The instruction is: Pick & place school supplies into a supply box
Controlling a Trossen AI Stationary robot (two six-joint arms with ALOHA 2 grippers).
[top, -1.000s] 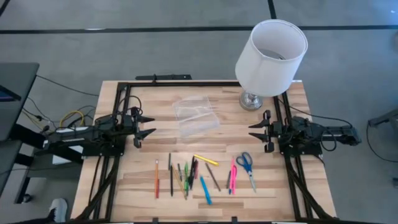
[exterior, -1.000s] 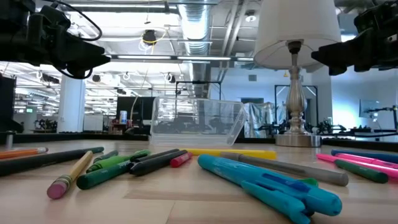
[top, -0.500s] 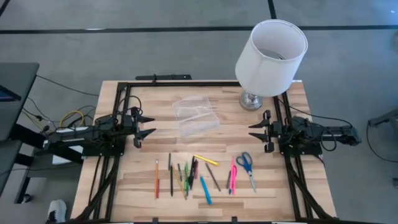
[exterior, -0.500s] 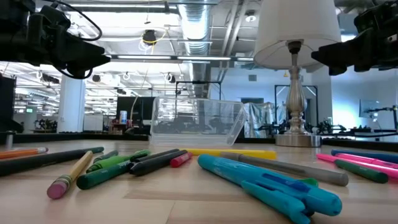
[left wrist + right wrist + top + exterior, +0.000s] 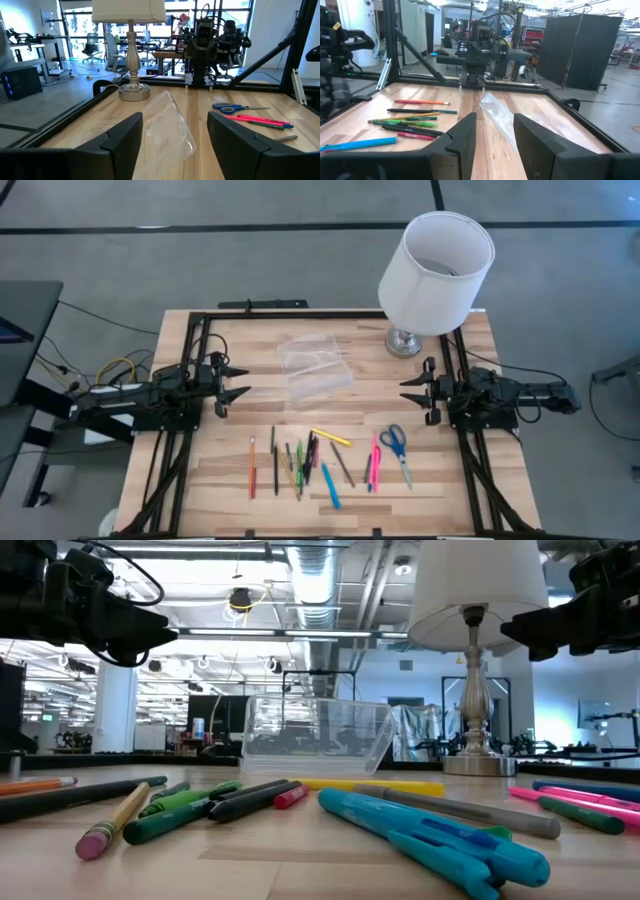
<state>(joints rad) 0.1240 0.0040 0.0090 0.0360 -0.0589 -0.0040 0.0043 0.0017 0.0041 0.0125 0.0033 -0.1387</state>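
Nothing has gone into the supply box (image 5: 315, 367) yet, judging by how things lie. The clear box sits near the middle of the table (image 5: 240, 350), and through its walls in the low view it looks empty. All the school supplies lie on the wood on the near side of the box, well apart from it: a loose row of pencils and pens (image 5: 295, 462) closest to the front edge, 2 pink markers (image 5: 374, 464) beside them, and the blue-handled scissors (image 5: 396, 446) at the end of the row nearer the lamp (image 5: 435, 272).

The left gripper (image 5: 235, 380) hovers to one side of the box with its fingers spread wide and nothing between them; its wrist view looks straight at the box past both open fingers. The right gripper (image 5: 412, 390) hangs on the opposite side of the box, below the lamp, fingers also parted and holding nothing.

So the whole job is left: every pencil, pen, marker and the scissors must still be lifted and carried over to the box.
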